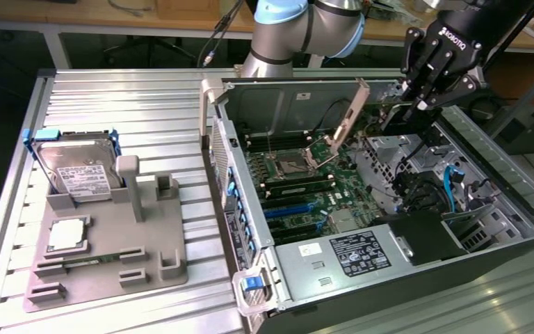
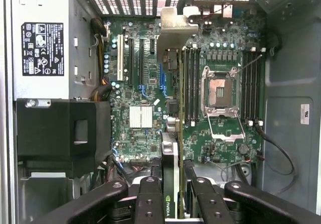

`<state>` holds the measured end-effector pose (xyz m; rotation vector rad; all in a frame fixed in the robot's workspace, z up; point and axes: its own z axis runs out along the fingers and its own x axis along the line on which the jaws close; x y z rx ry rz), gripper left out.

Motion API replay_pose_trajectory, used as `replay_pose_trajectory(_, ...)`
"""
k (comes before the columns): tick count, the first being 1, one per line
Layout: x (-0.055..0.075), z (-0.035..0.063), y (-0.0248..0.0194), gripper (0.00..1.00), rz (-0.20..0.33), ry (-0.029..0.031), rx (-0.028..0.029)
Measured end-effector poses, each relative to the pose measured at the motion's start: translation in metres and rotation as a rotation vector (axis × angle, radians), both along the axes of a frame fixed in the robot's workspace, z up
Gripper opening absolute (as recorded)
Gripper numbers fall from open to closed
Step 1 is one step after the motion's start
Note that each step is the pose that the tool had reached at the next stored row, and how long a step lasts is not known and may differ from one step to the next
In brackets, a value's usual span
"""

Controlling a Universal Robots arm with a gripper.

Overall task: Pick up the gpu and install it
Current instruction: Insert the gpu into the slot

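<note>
Ribbed metal counter (image 1: 109, 97), open computer case (image 1: 489, 229) on it. End effector (image 2: 174, 191) clamped on gpu (image 2: 170, 133), card edge-on above motherboard (image 2: 145, 118). Pickup done; card not yet seated in slot.

Gpu (image 2: 171, 179) — green board edge, black face with a green-and-white logo, silver bracket (image 2: 176, 30). Tool (image 2: 173, 204) black, white lettering on its body. Motherboard (image 2: 150, 133) green; blue slots (image 1: 290, 207), one white slot (image 2: 120, 63), black memory slots. Power supply (image 1: 341, 261) silver with a black-and-white label. Computer case (image 1: 517, 202) dark grey outside. Hard drive (image 1: 80, 170) silver, white label, blue-edged caddy. Fixture tray (image 1: 156, 278) plain grey on a ribbed silver surface (image 1: 119, 104).
</note>
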<state>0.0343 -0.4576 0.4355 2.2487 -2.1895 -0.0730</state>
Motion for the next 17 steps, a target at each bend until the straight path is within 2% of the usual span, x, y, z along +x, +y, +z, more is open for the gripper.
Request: replay_pose_trajectory(17, -0.0005, 0.0, 0.0, 0.27, 0.083, 0.0, 0.0)
